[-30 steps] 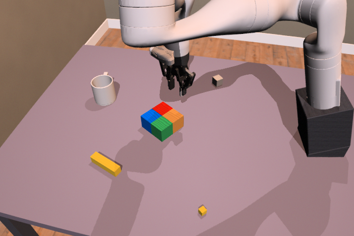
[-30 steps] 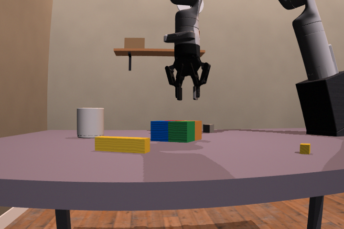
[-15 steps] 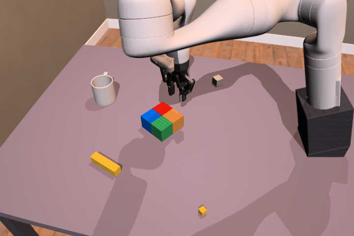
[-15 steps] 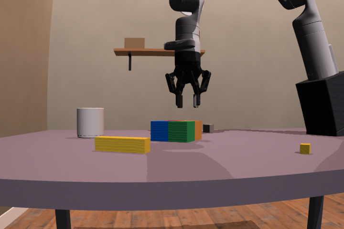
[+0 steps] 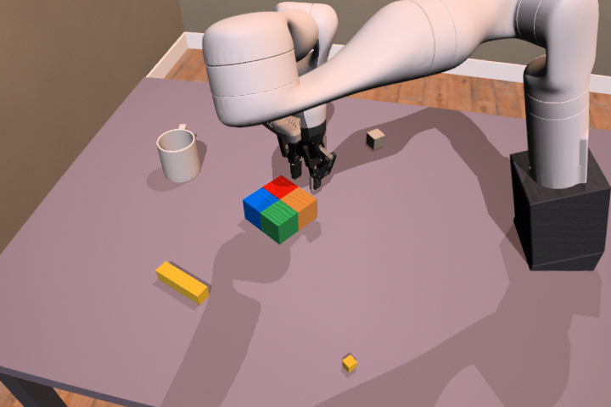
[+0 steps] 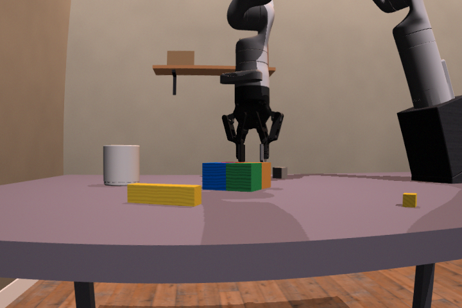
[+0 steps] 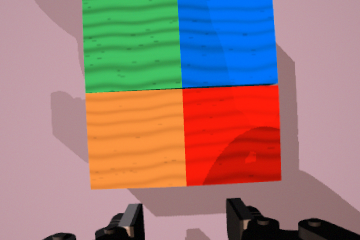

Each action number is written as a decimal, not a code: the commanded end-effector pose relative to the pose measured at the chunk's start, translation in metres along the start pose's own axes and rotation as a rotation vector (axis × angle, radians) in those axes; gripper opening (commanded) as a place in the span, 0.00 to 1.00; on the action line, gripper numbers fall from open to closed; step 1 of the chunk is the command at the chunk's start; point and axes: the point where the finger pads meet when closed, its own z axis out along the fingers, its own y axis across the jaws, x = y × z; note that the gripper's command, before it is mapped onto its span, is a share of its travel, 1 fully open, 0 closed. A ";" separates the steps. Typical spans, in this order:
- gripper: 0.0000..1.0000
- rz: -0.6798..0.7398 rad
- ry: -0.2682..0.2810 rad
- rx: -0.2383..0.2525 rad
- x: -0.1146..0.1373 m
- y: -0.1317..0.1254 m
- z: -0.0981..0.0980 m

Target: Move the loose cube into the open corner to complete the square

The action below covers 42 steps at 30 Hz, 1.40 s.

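A red cube (image 5: 280, 186) (image 7: 232, 135), an orange cube (image 5: 307, 209) (image 6: 265, 176) (image 7: 137, 139), a green cube (image 5: 279, 223) (image 6: 239, 177) (image 7: 132, 47) and a blue cube (image 5: 255, 206) (image 6: 213, 176) (image 7: 229, 42) stand together as a two-by-two square. In the wrist view a thin dark line runs between the green and blue pair and the orange and red pair; no line shows between red and orange. My gripper (image 5: 305, 178) (image 6: 251, 153) (image 7: 185, 219) is partly open with nothing between its fingers. It hangs beside the outer faces of the red and orange cubes, its tips near cube-top height.
A white mug (image 5: 181, 160) (image 6: 120, 165) stands left of the cubes. A yellow bar (image 5: 181, 281) (image 6: 162, 194) lies at the front left, a small yellow cube (image 5: 349, 363) (image 6: 409, 199) at the front. A small grey-beige block (image 5: 375, 139) (image 6: 279, 172) lies behind, right of my gripper.
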 end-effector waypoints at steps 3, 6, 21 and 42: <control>0.53 -0.011 -0.009 -0.008 -0.004 0.004 0.014; 0.53 -0.011 -0.009 -0.007 -0.004 0.004 0.020; 0.53 -0.011 -0.009 -0.007 -0.003 0.004 0.032; 0.53 -0.011 -0.009 -0.007 -0.003 0.004 0.032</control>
